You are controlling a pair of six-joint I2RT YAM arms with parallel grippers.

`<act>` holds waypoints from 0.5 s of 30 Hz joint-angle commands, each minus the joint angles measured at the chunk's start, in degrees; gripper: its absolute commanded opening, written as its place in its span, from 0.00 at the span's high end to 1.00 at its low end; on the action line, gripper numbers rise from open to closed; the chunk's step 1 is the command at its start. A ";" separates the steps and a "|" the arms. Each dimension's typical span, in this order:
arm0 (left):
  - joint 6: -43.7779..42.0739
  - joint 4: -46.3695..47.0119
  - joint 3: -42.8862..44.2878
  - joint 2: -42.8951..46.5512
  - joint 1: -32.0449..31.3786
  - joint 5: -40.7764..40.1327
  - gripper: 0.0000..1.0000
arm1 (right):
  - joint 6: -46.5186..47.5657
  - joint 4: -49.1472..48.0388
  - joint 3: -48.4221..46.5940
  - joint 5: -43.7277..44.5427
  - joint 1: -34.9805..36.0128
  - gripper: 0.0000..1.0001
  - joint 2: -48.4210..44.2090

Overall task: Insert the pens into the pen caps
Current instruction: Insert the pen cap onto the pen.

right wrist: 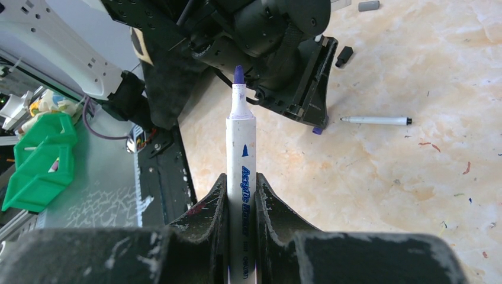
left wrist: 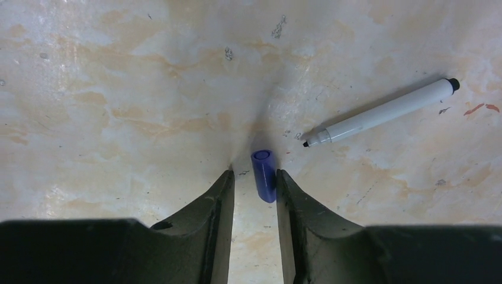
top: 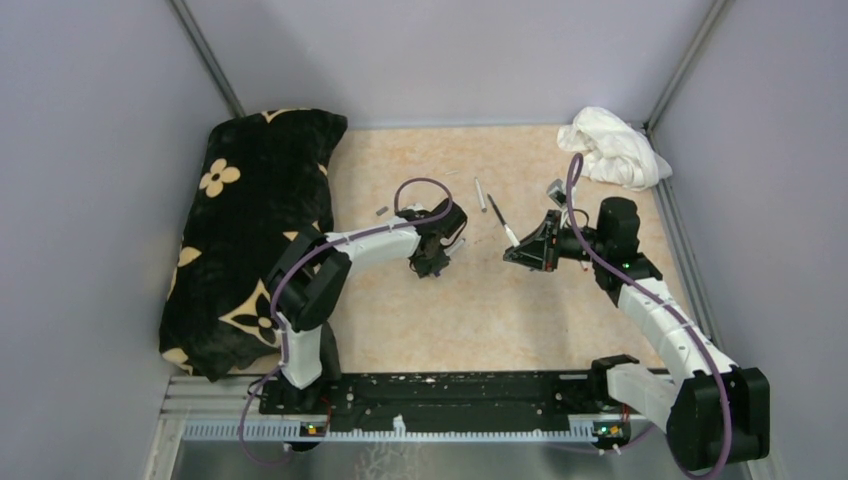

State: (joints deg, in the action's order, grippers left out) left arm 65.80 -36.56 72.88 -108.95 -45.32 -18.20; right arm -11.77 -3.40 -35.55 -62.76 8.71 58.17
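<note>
**Left pincer (left wrist: 253, 173) straddles a blue cap (left wrist: 263, 176); right pincer (right wrist: 241, 180) pinches a purple marker (right wrist: 241, 139).**

We see the left fingers spread, with the blue cap lying on the table between them. It sits close to the right-hand finger, with a gap on the other side. Ahead and right of those tips lies an uncapped white pen (left wrist: 382, 112), apart from the cap, its dark nib nearest the pincer. The right pincer is pressed onto the marker's white barrel, purple nib poking out ahead. Just beyond that nib the left arm's black wrist (right wrist: 278, 35) blocks the way. A black cap (right wrist: 344, 57) and a grey cap (right wrist: 368, 5) lie farther ahead, to the right. The table (left wrist: 118, 89) is mottled beige, scuffed and ink-flecked. A flowered black cushion (top: 255, 230) lies left of the left pincer, a white cloth (top: 612, 148) sits beyond the right one, and plain grey walls (top: 90, 150) stand around.
</note>
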 commanded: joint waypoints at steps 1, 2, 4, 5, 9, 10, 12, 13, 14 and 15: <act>-0.53 -6.28 2.84 -4.29 0.14 0.10 0.64 | -0.17 -2.21 -0.35 -0.25 -0.62 1.00 -0.83; -0.92 -7.36 3.92 -5.16 0.14 0.05 0.66 | -0.14 -2.25 -0.39 -0.25 -0.62 1.00 -0.87; -1.68 -10.01 6.15 -7.52 0.14 -0.08 0.67 | -0.35 -2.31 -0.48 -0.40 -0.63 1.00 -0.86; -2.14 -11.29 7.26 -8.51 0.14 -0.19 0.68 | -0.40 -2.31 -0.48 -0.42 -0.64 1.00 -0.91; -3.59 -13.68 8.86 -10.66 0.05 0.41 0.69 | -0.53 -2.40 -0.65 -0.48 -0.65 1.00 -0.87; -3.65 -13.67 8.78 -10.75 0.06 0.70 0.69 | -0.51 -2.40 -0.66 -0.44 -0.63 1.00 -0.87; -3.75 -13.36 8.18 -10.76 0.01 1.16 0.68 | -0.60 -2.55 -0.66 -0.55 -0.62 1.00 -0.80; -3.87 -13.10 7.84 -10.74 -0.01 1.15 0.66 | -0.76 -2.62 -0.72 -0.52 -0.62 1.00 -0.83; -3.92 -12.76 7.51 -10.76 0.05 1.20 0.63 | -0.84 -2.73 -0.74 -0.64 -0.62 1.00 -0.79; -3.92 -12.35 7.17 -10.79 0.12 1.17 0.59 | -0.96 -2.83 -0.75 -0.61 -0.62 1.00 -0.78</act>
State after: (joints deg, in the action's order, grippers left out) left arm 62.83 -47.11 82.87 -115.72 -45.32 -18.35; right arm -12.23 -3.68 -35.55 -62.81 8.71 58.17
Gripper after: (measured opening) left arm 0.360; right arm 0.130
